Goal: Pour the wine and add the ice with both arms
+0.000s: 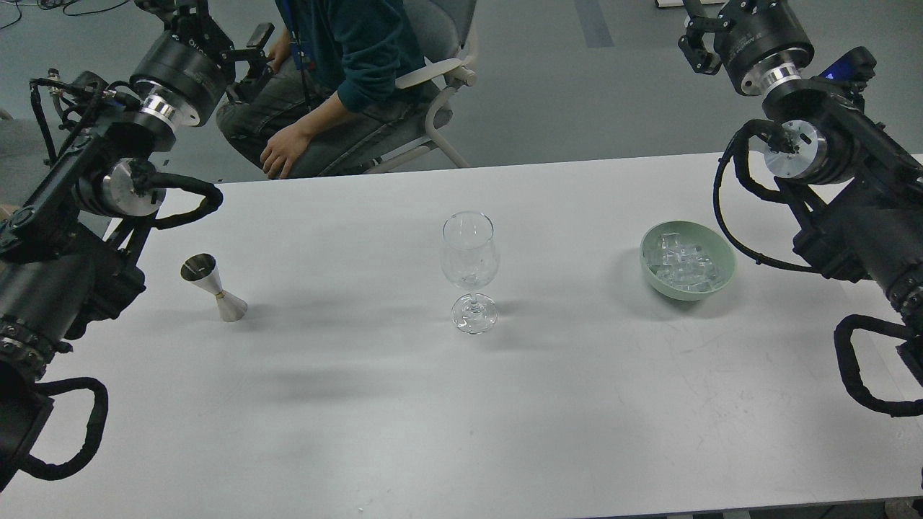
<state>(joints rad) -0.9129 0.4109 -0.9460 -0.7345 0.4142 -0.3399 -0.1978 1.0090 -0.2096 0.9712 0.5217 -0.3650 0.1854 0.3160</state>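
Observation:
An empty clear wine glass (470, 254) stands upright at the table's middle. A steel jigger (214, 287) stands upright on the left. A pale green bowl (725, 268) on the right holds several clear ice cubes (681, 261). My left arm rises along the left edge. Its gripper (216, 21) is high above the table's far left corner, its fingers spread and empty. My right arm rises along the right edge. Its gripper (710, 25) is at the top edge, far behind the bowl, with its fingertips cut off by the frame.
A white table (461, 418) fills the view. A person in a teal top sits on a grey office chair (425, 79) behind the far edge, close to my left gripper. Black cable loops hang from both arms near the table's sides.

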